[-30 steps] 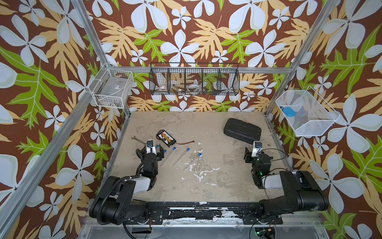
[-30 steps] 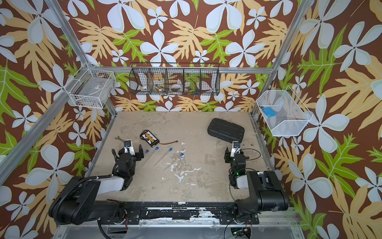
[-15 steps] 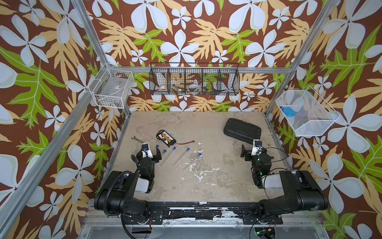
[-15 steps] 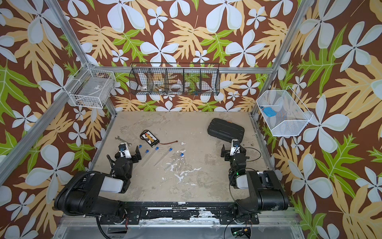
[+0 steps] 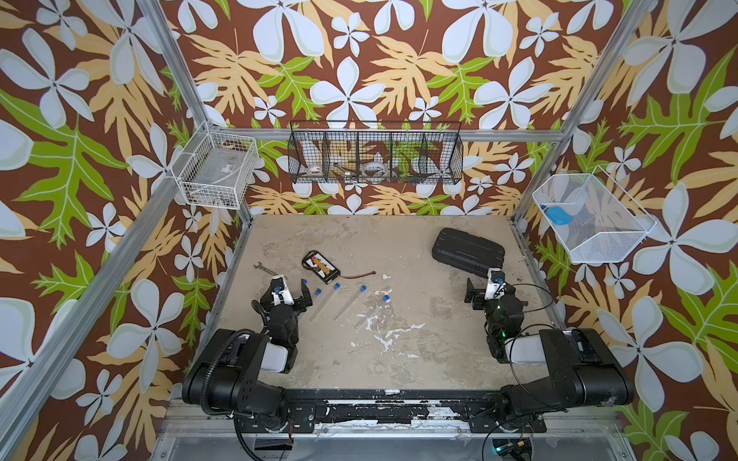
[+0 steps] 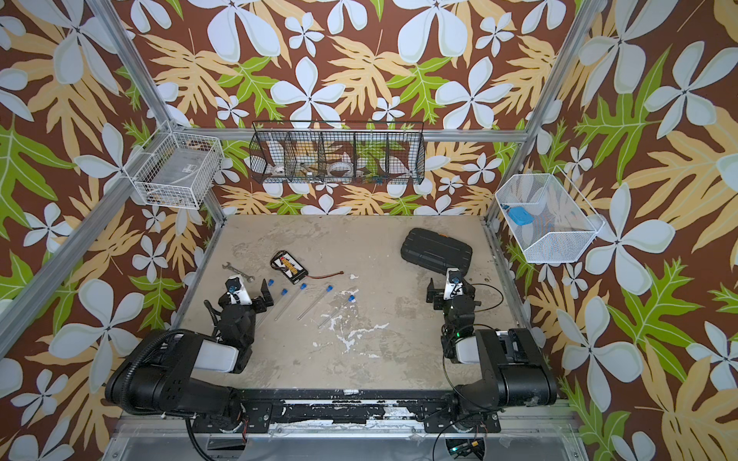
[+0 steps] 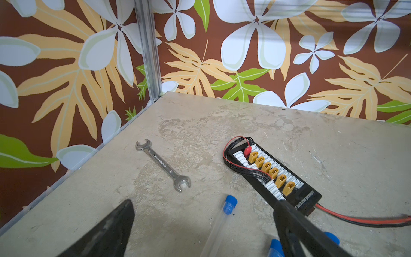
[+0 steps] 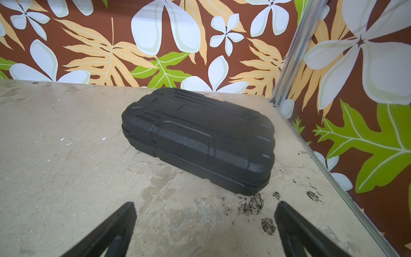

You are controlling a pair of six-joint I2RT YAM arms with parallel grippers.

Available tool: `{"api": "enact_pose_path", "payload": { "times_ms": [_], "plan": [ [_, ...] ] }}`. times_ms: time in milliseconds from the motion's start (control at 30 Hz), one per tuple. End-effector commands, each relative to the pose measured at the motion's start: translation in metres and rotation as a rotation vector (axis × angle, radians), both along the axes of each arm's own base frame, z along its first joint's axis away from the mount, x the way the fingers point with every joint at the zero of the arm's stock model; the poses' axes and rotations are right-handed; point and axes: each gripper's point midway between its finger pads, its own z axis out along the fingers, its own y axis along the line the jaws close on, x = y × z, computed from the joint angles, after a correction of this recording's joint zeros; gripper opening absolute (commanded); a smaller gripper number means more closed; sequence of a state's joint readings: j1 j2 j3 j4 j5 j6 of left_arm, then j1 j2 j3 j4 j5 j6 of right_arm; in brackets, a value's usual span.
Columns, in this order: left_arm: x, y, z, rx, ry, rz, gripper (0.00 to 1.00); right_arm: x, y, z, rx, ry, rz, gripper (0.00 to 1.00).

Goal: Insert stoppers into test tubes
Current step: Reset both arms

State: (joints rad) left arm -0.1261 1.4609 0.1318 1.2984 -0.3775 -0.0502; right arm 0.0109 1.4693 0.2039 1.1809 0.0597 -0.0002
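Observation:
Several clear test tubes [image 5: 323,303] lie slanted on the table left of centre, each with a blue stopper [image 5: 336,286] in its far end. My left gripper [image 5: 284,299] is open, low over the leftmost ones. In the left wrist view one stoppered test tube [image 7: 215,231] lies loose between the fingers [image 7: 115,227], its stopper [image 7: 230,201] beyond the left gripper [image 7: 203,202]. Another stopper [image 7: 275,245] shows beside the far finger. My right gripper [image 5: 490,293] is open and empty at the right, far from the tubes, over bare table in the right wrist view [image 8: 206,203].
A silver wrench [image 5: 265,269] and a black connector board [image 5: 321,268] with a red lead lie behind the tubes. A black case [image 5: 468,252] sits just beyond the right gripper. Wire baskets [image 5: 375,159] hang on the walls. The side rail [image 5: 223,295] runs close to the left arm.
The left gripper has drawn back a little toward the left wall and stayed open. The right gripper's jaws have spread wider, with the arm barely moving.

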Motion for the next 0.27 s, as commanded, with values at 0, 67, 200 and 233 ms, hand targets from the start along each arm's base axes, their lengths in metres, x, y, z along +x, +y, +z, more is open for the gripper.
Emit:
{"api": "enact_pose_path", "payload": {
  "times_ms": [0,67,200,233],
  "plan": [
    [0.0058,0.001,0.0093,-0.015,-0.035,0.006,1.0,0.0015,-0.0009,0.0055,0.001,-0.022,-0.007,1.0],
    [0.0083,0.0011,0.0074,-0.031,-0.026,-0.018,1.0,0.0015,-0.0011,0.0055,0.001,-0.022,-0.008,1.0],
    [0.0041,0.0017,0.0098,-0.033,-0.04,-0.017,1.0,0.0012,-0.001,0.0061,0.001,-0.024,-0.007,1.0],
    [0.004,0.0018,0.01,-0.033,-0.042,-0.016,1.0,0.0012,-0.0013,0.006,0.002,-0.024,-0.009,1.0]
  ]
}}
